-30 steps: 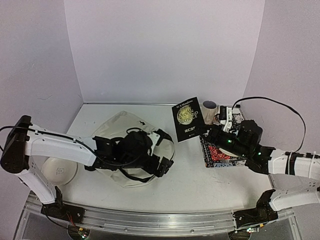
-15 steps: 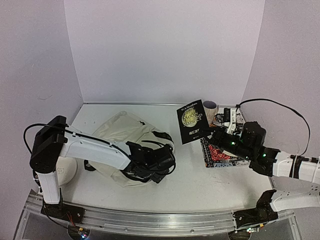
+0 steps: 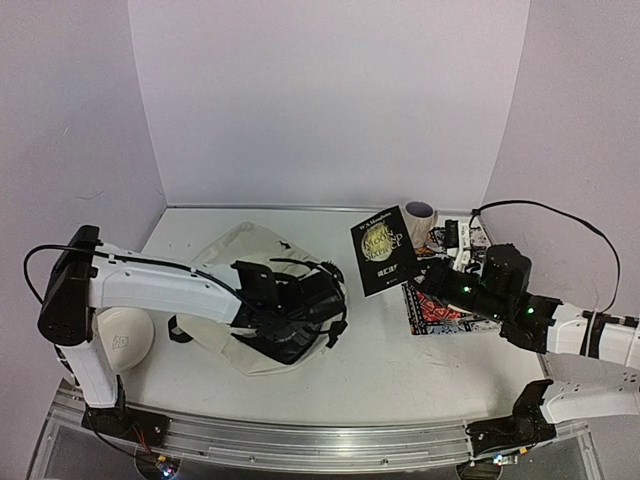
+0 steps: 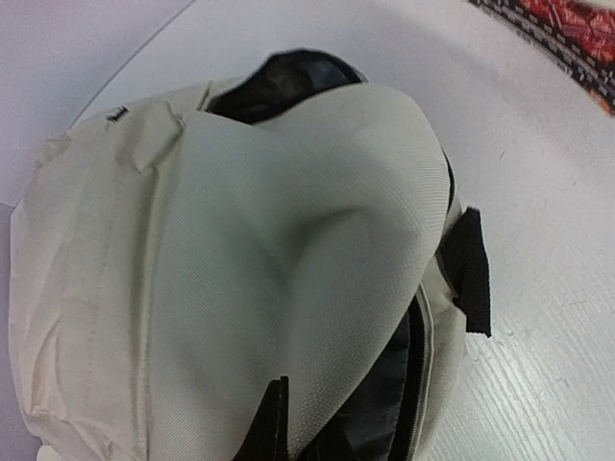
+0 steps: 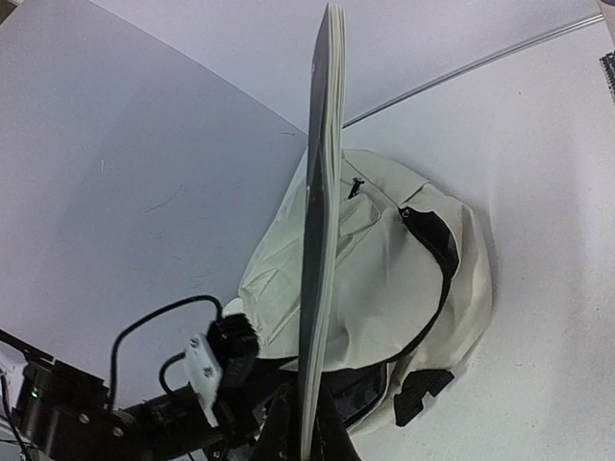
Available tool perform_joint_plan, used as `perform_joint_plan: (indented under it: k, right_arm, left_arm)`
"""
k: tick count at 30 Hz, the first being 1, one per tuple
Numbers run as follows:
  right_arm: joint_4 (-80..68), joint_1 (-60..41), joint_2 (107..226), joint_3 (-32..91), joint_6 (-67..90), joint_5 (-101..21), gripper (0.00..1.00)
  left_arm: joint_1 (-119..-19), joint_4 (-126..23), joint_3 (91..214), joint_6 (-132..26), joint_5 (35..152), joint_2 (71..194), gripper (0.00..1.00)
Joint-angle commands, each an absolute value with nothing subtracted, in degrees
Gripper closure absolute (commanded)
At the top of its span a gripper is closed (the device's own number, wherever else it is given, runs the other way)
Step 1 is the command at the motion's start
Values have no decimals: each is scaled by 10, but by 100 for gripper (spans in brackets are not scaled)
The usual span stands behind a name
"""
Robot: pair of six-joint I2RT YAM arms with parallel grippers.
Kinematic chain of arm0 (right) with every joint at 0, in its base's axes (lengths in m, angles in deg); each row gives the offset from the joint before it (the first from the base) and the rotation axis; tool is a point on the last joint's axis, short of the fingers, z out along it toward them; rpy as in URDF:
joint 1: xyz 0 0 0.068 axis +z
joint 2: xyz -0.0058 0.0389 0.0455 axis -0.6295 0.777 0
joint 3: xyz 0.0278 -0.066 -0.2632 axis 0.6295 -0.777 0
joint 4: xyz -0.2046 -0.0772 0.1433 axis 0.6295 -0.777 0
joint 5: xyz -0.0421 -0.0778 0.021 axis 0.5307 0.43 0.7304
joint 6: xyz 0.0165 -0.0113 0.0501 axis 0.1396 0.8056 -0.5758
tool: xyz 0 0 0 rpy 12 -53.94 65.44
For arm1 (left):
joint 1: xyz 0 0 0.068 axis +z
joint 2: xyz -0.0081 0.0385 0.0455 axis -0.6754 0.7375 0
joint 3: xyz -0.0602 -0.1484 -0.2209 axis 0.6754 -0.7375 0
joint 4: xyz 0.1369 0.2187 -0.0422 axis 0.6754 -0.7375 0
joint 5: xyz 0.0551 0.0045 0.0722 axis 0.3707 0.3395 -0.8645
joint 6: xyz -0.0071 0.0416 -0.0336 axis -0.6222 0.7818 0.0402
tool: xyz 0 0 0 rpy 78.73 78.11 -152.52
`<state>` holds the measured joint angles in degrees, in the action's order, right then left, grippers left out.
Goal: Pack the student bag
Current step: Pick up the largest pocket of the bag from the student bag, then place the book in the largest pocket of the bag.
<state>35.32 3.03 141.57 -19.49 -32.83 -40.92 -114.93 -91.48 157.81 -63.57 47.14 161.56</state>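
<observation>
**Bag flat on counter, book held up beside it**

The bag (image 3: 240, 255) is laid left of centre on the white counter (image 3: 400, 370), cream side up. Black straps and zipper lines are seen along its right and near edges. In the left wrist view the frame is almost filled by the bag (image 4: 240, 240), its fabric bulged up toward the camera. Dark lining is seen through a gap at the zipper.

The bag is reached across from the left by the left arm. The left pincer (image 3: 305, 318) is closed at the bag's near-right edge, apparently with cream fabric pinched in it. Its fingers are mostly hidden in the wrist view.

The book (image 3: 385, 250), black-covered with a round gold emblem, is gripped by the closed right pincer (image 3: 418, 272) at its lower right corner. It is held upright and clear of the counter, between the bag and the mat (image 3: 435, 310). In the right wrist view the book (image 5: 322, 192) is seen edge-on above the pincer (image 5: 303, 437), with the bag (image 5: 384, 279) behind it.

The red patterned mat is laid at the right of the counter, partly covered by the right arm. A mug (image 3: 418, 215) is stood behind the book near the back wall. A white bowl (image 3: 120, 340) is set at the left edge, partly hidden by the left arm. Small items at the mat's far end cannot be identified.
</observation>
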Motion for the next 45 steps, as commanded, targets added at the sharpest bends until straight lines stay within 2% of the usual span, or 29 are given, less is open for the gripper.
perform_joint_plan:
  k: [1,8,12,18,23,39,45]
  right_arm:
    - [372,28,1407,-198,-339,-447,100]
    - [379,29,1408,-210,-361,-476,100]
    - [433,35,1439,-220,-393,-498,100]
    - [535,79,1534,-210,-431,-517,100]
    - [631,104,1633,-184,-462,-539,100]
    - [694,127,1951,97,-520,-623,100]
    - [648,139,2008,173,-504,-612,100]
  left_arm:
    - [-1120,-938,1631,-647,435,1545,100]
    - [-1048,-937,1670,-649,458,1506,100]
    - [-1025,-934,1691,-654,465,1494,100]
    - [-1018,-919,1710,-670,467,1481,100]
    - [-1018,-868,1677,-667,535,1440,100]
    - [-1018,-792,1549,-689,663,1314,100]
    - [-1018,-779,1528,-700,691,1292,100]
